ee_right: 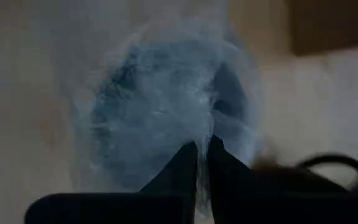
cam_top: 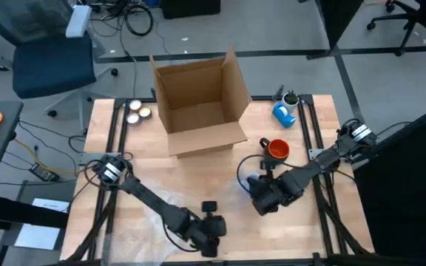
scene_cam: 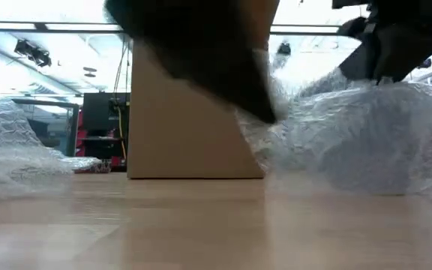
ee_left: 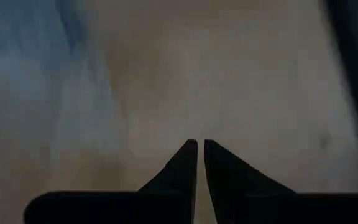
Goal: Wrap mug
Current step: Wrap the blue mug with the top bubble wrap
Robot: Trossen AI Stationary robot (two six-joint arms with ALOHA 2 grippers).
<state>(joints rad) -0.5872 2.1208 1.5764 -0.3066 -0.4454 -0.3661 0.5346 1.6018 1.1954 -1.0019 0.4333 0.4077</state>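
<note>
My orange mug (cam_top: 277, 150) stands upright on the bench, unwrapped, handle toward the open cardboard box. Clear bubble wrap (cam_top: 150, 214) lies crumpled across the bench's near side.

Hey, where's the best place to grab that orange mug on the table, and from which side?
Probably the rim of the orange mug, coming straight down from above. It stands upright with its mouth open to the overhead camera, so one finger could go inside and one outside. The cardboard box stands close on one side and the right end effector is nearest, so it suits best.
</note>
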